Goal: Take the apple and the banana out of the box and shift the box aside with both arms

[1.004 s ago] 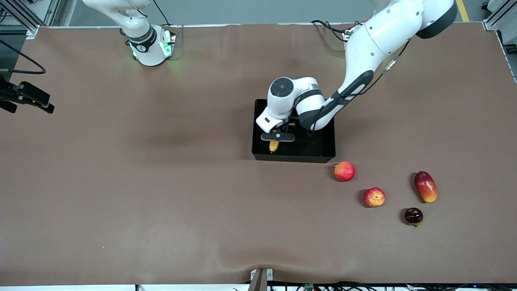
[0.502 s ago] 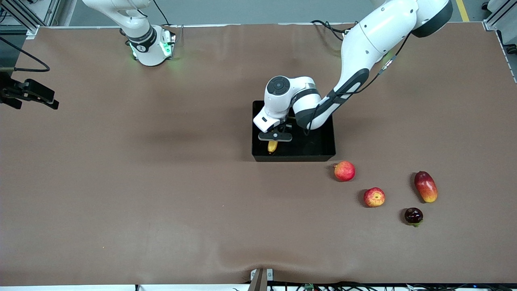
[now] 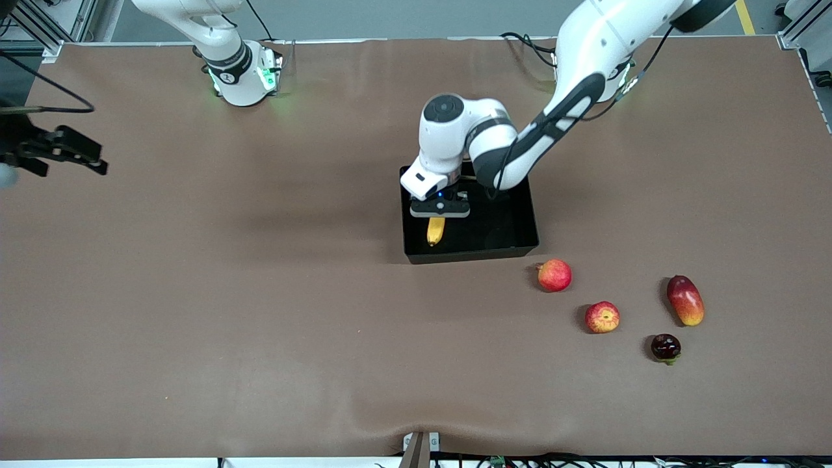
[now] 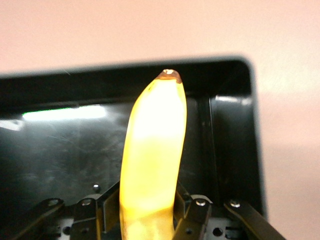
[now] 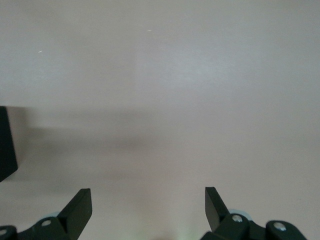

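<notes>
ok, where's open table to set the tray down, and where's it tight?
Open: the wide brown stretch from the black tray toward the right arm's end, where the open right gripper hangs, and the strip nearest the front camera. Tight: by the plain apple, streaked apple, mango and dark fruit. Left gripper, shut on the banana, is over the tray.

White arms [image 3: 598,39] w/ black joint caps, black end effectors, cables.

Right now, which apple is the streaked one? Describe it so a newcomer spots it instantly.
Start at the black tray. Off its corner nearest the camera, toward the left arm's end, two apples lie on the cloth. The streaked apple is the one nearer the camera, between the plain apple and the dark fruit; it has yellow streaks, its neighbour is evenly pinkish-red.
</notes>
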Robot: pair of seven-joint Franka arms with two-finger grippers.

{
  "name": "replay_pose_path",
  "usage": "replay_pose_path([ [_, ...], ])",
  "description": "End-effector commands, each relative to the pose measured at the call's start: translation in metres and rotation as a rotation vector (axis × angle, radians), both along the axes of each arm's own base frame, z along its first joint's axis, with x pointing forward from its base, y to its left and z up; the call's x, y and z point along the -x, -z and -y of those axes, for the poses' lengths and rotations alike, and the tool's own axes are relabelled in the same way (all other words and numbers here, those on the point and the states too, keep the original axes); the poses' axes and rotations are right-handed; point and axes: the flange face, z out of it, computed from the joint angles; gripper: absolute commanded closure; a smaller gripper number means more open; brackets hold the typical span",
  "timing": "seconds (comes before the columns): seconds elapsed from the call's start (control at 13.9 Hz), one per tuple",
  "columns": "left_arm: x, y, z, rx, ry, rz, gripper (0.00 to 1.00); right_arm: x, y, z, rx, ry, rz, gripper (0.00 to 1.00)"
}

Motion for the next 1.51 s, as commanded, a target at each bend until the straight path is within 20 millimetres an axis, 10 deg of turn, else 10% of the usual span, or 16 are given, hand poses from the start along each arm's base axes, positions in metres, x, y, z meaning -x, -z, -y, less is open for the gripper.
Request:
replay_pose_path([
  [0.0, 0.002, -0.044, -0.01, -0.04, -0.058, 0.05, 1.0, -0.003, 0.009, -0.055, -0.029, -0.001, -0.02, 0.0],
  [0.36, -0.021, -0.108, -0.053, -0.086, -0.193, 0.058, 1.0, -0.026, 0.071, -0.15, -0.113, -0.067, -0.094, 0.0],
  [0.79, -0.076, -0.167, -0.16, -0.105, -0.221, -0.066, 1.0, -0.033, 0.144, -0.222, -0.197, -0.121, -0.219, 0.0],
  [1.43, -0.152, -0.12, -0.367, -0.139, -0.063, -0.239, 1.0, -0.022, 0.258, -0.344, -0.138, -0.266, -0.188, 0.0],
])
